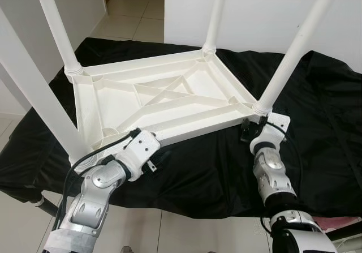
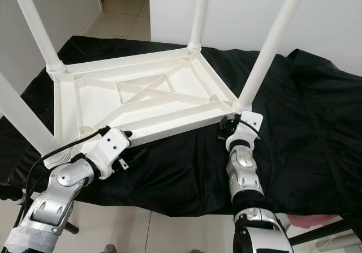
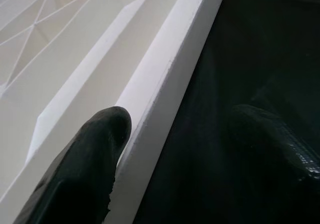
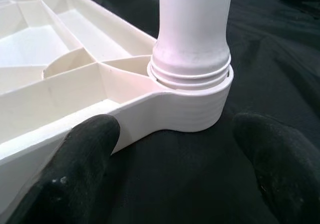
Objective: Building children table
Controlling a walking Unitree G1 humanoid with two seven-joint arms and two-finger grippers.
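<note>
The white plastic children's table [image 1: 164, 100] is lying upside down on the black cloth [image 1: 226, 168], all four round white legs [image 1: 288, 55] standing up. The left gripper [image 3: 175, 134] is straddling the near rim with fingers spread; the right gripper [image 4: 175, 149] is open at the near right corner socket. Judging from this, closing squarely on the rim before lifting should prevent slipping. No readable writing is showing.

All four white legs [image 1: 56, 26] of the upturned table run off the top or left edge — their ends are cut off. The left gripper [image 1: 148, 135] fingertips hide behind its own white wrist housing. The black cloth [image 1: 317, 123] is cropped at the right edge.
</note>
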